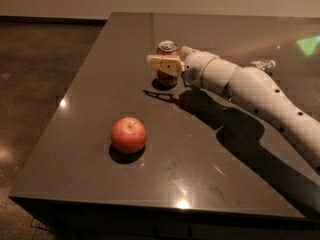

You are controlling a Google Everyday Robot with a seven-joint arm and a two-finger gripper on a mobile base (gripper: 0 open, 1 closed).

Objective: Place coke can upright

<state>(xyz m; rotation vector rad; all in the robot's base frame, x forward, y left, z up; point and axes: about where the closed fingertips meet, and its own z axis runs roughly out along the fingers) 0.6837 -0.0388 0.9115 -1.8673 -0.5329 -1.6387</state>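
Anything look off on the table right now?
Only the bottle behind the arm: it seems to lie on its side. The coke can stands upright with the gripper at it. The apple sits apart, nearer the front. No spill.

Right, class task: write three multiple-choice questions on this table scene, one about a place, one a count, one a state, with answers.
1. Where is the gripper? A beside the apple; B at the coke can; C off the table.
2. How many apples? A one; B two; C three.
3. How is the coke can? A lying down; B upright; C crushed flat.
Answers: B, the gripper sits at the coke can; A, one red apple shows; B, its silver top faces up.
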